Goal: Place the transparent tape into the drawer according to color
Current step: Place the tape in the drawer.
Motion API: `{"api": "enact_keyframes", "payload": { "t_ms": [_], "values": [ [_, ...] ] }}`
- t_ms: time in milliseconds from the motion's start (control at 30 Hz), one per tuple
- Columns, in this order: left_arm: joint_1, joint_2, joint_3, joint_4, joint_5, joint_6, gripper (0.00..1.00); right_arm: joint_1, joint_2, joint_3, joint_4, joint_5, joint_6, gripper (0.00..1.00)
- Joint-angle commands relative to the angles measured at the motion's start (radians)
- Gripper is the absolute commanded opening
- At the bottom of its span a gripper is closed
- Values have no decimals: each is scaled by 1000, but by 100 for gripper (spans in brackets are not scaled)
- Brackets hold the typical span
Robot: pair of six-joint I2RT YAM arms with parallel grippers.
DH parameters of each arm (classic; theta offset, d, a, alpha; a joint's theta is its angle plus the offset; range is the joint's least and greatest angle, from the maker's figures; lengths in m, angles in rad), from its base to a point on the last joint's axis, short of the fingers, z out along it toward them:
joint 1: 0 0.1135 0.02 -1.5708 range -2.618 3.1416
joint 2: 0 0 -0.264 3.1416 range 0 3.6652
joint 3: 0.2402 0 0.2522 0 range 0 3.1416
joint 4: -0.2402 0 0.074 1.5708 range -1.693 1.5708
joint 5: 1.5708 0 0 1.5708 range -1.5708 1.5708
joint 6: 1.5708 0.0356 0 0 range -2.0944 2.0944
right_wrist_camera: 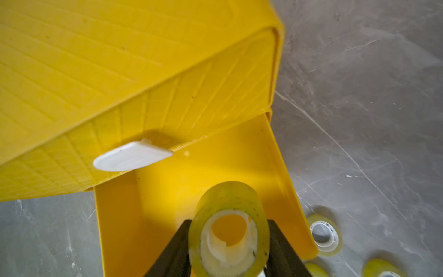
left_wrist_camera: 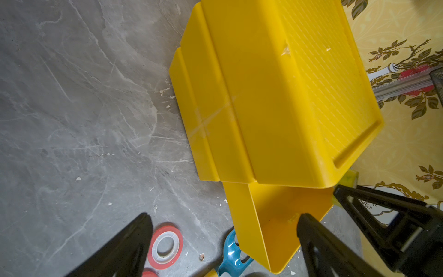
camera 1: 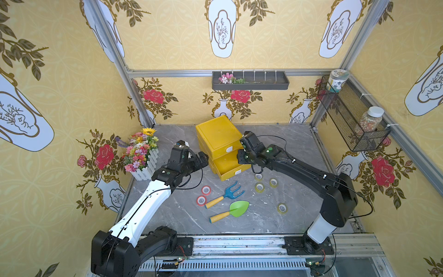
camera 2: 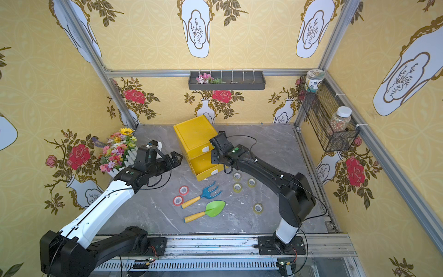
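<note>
Right gripper (right_wrist_camera: 229, 223): I saw it clamped on a yellowish-green roll (right_wrist_camera: 230, 199), a finger on each side of the rim, the white core facing the wrist camera.
Held roll: it hung over the open drawer (right_wrist_camera: 280, 167), low centre of the right wrist frame. It did not touch the drawer floor.
Left gripper (camera 1: 203, 159): jaws were spread wide with nothing between them, just left of the cabinet (camera 1: 218, 134), mid-frame in both top views.
Drawer: the middle one was pulled out toward the frame's bottom, and the one with the white handle above it was shut.
Red rolls: two, (camera 1: 206, 190) and (camera 1: 201, 200), lay flat on the table (camera 1: 167, 215), left of the fork (camera 1: 230, 191).
Green rolls: four lay flat at right of centre. Three were clustered below the drawer front, (camera 1: 258, 177), (camera 1: 273, 182) and (camera 1: 259, 187), and one (camera 1: 282, 208) lay apart, right of the trowel (camera 1: 237, 208).
</note>
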Motion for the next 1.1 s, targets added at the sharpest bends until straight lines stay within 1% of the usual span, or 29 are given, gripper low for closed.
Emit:
{"api": "enact_keyframes", "payload": {
  "t_ms": [0,200,333,500,600,767,867,967,1067],
  "values": [
    [1,5,-6,13,-1,7,100,-1,48,32,60,-29,-24,44],
    [1,7,-9,20,13,11,100,1,102,69,10,-4,-29,48],
    [1,18,-6,21,23,13,100,1,98,70,6,1,-32,59],
    [1,23,-7,21,28,14,100,2,89,74,11,5,-33,63],
    [1,22,-9,22,34,24,100,2,66,73,12,15,-31,67],
    [-1,16,-7,27,55,41,100,2,-18,36,21,32,-15,73],
    [-8,2,-5,35,72,43,99,3,-99,-21,23,59,10,75],
    [-44,-1,7,35,64,41,100,-2,-189,-106,21,93,38,76],
    [-113,10,27,33,54,27,100,-10,-274,-188,-4,136,77,77]
  ]
}}
